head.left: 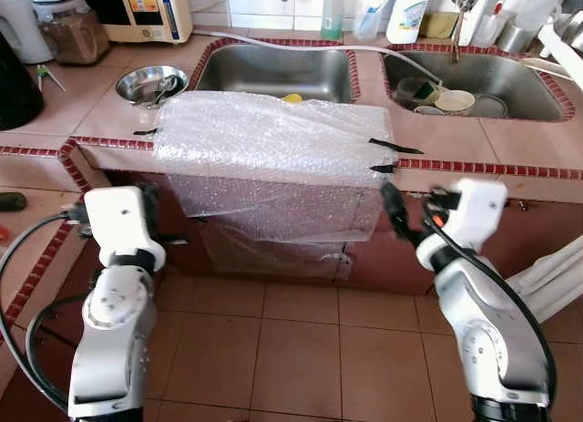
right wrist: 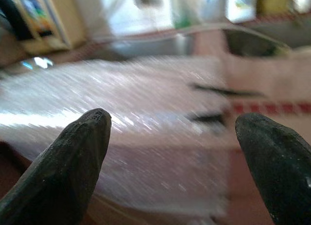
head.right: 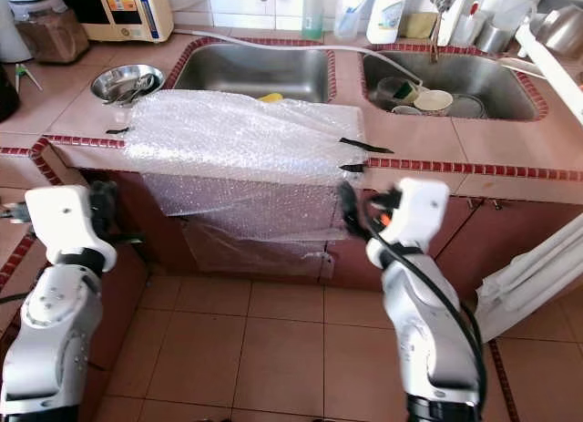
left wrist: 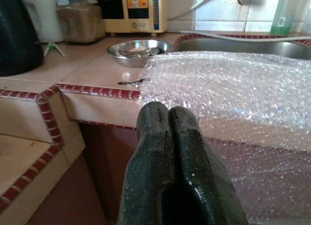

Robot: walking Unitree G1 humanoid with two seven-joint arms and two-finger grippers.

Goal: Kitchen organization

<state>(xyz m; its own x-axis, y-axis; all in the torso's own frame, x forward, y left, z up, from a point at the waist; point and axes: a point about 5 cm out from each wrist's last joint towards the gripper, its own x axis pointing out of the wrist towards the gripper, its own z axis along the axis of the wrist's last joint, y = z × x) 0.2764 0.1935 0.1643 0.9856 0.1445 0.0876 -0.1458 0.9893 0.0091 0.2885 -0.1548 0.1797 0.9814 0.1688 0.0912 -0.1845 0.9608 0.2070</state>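
Note:
A sheet of clear bubble wrap (head.left: 273,139) lies over the tiled counter (head.left: 109,103) in front of the left sink (head.left: 273,71). It hangs down over the cabinet front, held by strips of black tape (head.left: 393,148). My left gripper (left wrist: 168,108) is shut with nothing in it, low at the sheet's left side below the counter edge. My right gripper (right wrist: 172,120) is open just below the taped right corner, and its black fingers (head.left: 393,212) point toward the hanging wrap. The right wrist view is blurred.
A steel bowl (head.left: 151,83) with utensils sits left of the sink, near a black kettle (head.left: 14,85) and a microwave oven (head.left: 146,7). The right sink (head.left: 510,76) holds dishes. A white cloth hangs at the right. Tiled floor (head.left: 291,349) lies below.

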